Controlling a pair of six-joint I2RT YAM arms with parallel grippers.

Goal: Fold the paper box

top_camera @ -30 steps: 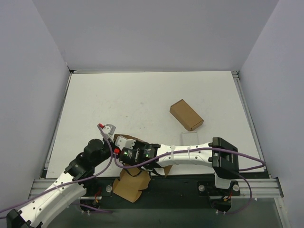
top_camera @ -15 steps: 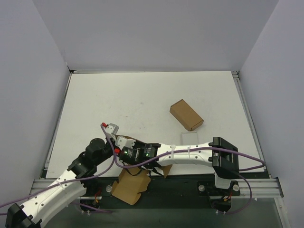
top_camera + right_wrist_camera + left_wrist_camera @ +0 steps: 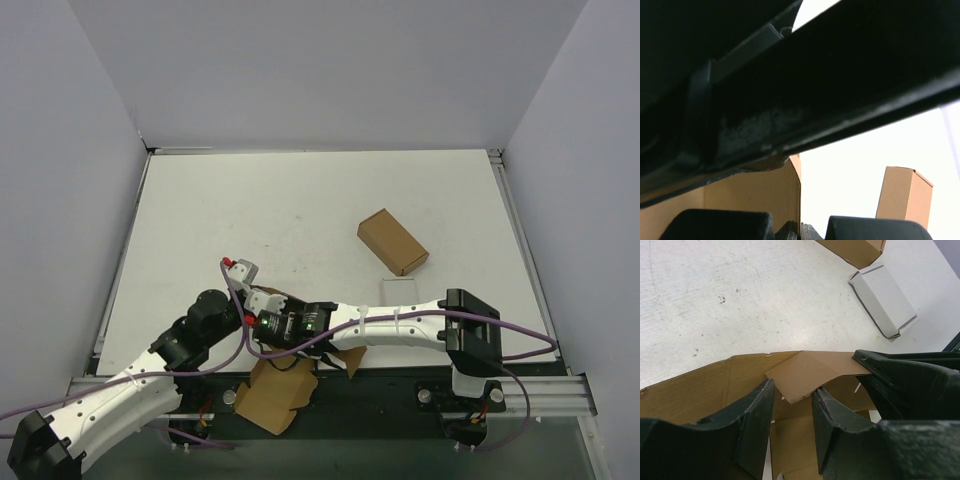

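Where it lies: your paper box is a flat, unfolded sheet at the near edge of the desk, between the two arm bases. Part of it hangs off the edge over the rail.
Lifted part: in the left wrist view one flap stands raised off the rest of the sheet, with its long edge running across that view from side to side.
Holding side: your right claw is clenched on the paper box. A thin card edge rises from between its tips, and the left wrist view shows it pinching the flap's right-hand corner.
Free side: your left claw is released, its jaws partway apart. One finger sits on each side of the flap's near corner. You cannot tell from here whether either pad touches the card.
Relation that matters: the flap lies straight ahead of the left claw, just beyond its tips. Its long edge runs crosswise to the gap between the jaws. Both arms are at the sheet, but only the left is free to work.
Likely step: closing the left claw on the flap to turn it along its crease, as I judge it.
Watch for: thin card may buckle away from the crease if you pull against the right claw's pinch.
Off to the side: the oblong carton and the white slab lie farther out on the desk, well apart from the work.
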